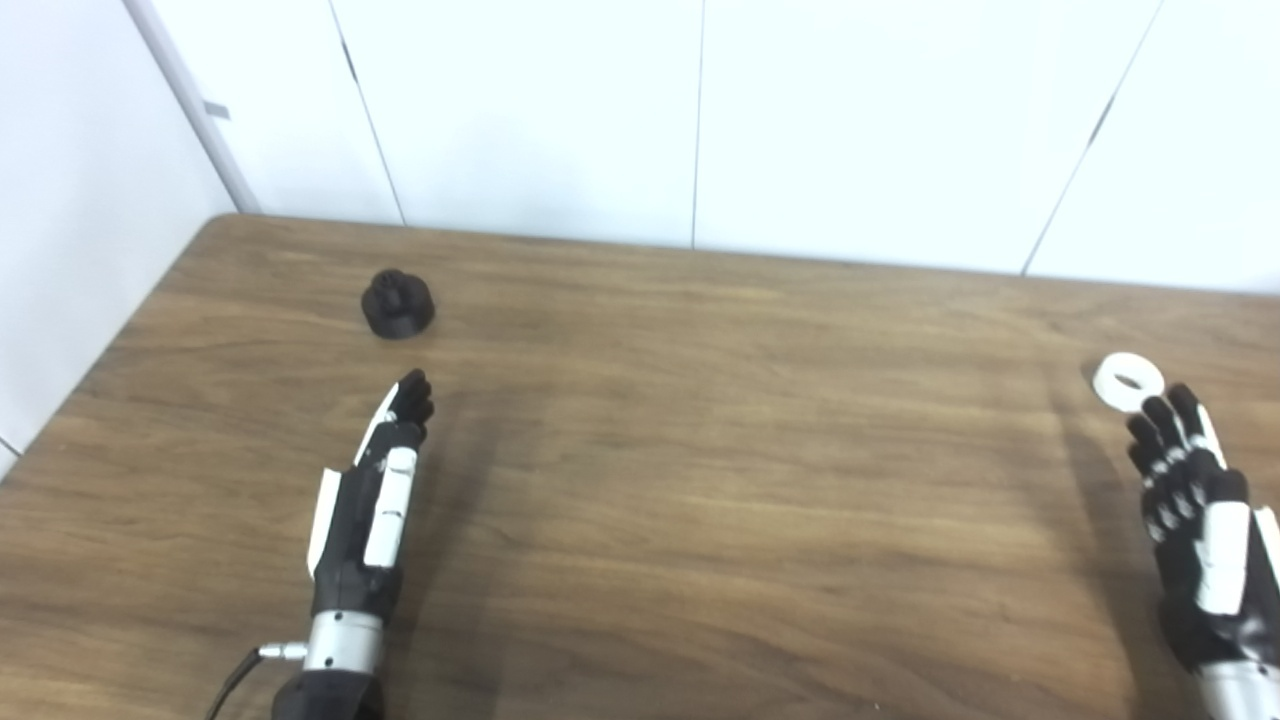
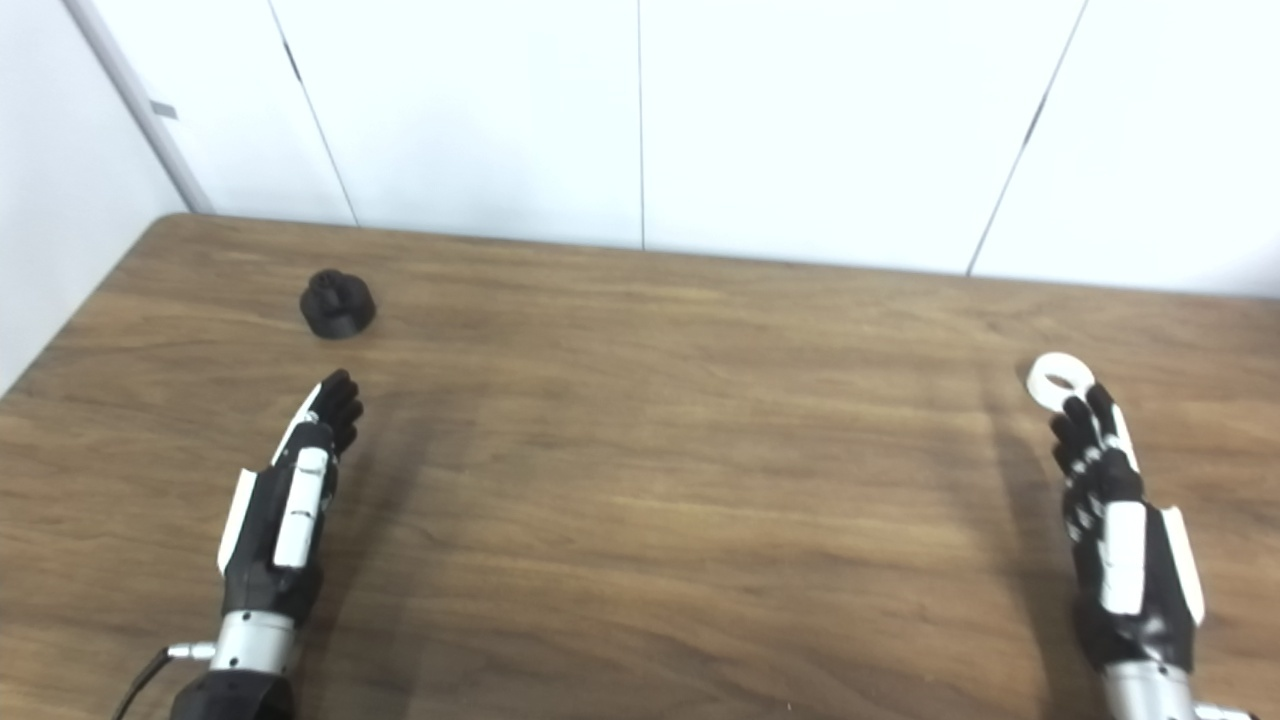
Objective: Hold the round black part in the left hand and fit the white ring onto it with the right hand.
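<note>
1. We see the round black part sitting on the wooden table toward its far left, apart from both hands.
2. Our left hand is just short of it, fingers straight, holding nothing.
3. The white ring lies flat at the right.
4. Our right hand is released too, its fingertips right at the ring's near edge.
</note>
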You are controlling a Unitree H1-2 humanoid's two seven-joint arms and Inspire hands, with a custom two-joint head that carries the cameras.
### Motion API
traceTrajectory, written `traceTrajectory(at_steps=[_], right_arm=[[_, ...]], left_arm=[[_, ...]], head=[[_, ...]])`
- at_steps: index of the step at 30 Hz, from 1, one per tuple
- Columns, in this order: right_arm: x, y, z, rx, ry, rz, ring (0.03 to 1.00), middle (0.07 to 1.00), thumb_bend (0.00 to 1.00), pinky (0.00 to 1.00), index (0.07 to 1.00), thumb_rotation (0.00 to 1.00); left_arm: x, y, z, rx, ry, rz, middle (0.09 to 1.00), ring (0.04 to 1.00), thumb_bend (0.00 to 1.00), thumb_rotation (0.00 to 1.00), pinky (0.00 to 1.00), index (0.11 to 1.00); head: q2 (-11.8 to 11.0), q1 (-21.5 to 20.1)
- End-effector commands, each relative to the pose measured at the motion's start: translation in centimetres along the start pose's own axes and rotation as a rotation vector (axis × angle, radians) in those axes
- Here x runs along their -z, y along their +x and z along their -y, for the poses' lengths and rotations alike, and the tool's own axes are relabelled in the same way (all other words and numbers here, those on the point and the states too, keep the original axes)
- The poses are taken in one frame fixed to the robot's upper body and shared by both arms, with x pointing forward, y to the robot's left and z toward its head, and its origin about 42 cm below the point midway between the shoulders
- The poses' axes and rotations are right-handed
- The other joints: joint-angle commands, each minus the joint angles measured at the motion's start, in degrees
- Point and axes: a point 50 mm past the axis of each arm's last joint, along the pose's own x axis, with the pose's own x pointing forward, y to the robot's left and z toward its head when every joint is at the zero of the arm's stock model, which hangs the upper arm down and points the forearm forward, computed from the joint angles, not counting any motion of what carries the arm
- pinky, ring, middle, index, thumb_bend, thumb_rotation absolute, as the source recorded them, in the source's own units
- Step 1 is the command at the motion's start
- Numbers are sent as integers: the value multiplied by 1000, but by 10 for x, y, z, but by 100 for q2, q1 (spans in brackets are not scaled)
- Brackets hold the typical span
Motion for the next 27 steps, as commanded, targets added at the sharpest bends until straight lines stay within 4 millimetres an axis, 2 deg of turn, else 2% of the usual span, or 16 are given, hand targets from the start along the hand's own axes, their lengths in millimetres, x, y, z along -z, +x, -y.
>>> traceTrajectory(at_steps=[1,7,12,17,27], right_arm=[[33,-31,1,21,30,-141,979,977,575,1000,982,1000],[32,-30,2,7,22,-132,999,996,608,1000,996,1000],[37,-29,3,15,27,-124,985,992,539,1000,998,1000],[39,-29,3,22,22,-132,962,979,545,1000,993,1000],[43,-29,4,22,21,-122,967,982,477,1000,999,1000]], left_arm=[[16,-16,15,-9,-36,-45,970,973,474,889,1000,969],[23,-15,18,-6,-36,-32,969,972,502,873,1000,968],[26,-15,20,-5,-32,-28,970,971,510,886,1000,977],[29,-15,22,-10,-31,-33,963,968,510,891,1000,972],[34,-16,24,-14,-29,-34,956,964,504,863,999,965]], head=[[-75,97],[-207,218],[-331,275],[-434,288],[-559,356]])
